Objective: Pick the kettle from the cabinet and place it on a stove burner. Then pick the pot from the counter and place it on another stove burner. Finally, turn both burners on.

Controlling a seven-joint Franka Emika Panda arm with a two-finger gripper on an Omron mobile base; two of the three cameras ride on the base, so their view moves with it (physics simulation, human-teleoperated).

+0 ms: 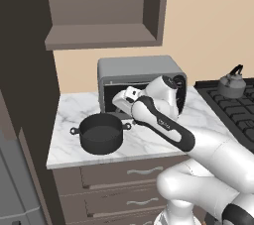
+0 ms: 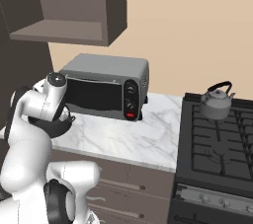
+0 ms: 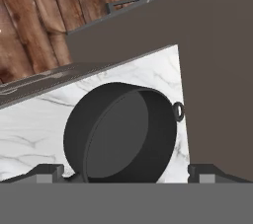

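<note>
The wide dark pot stands on the white marble counter, in front of the toaster oven. My gripper hovers just right of and above the pot, pointing down at it, apart from it. Seen from the hand, the pot lies between the two wide-spread fingertips and the gripper is open and holds nothing. The grey kettle sits upright on a back burner of the black stove. In the right base view my arm hides most of the pot.
A grey toaster oven stands at the back of the counter. The open wall cabinet hangs above it. A tall dark panel borders the counter on the left. Brown drawers lie below.
</note>
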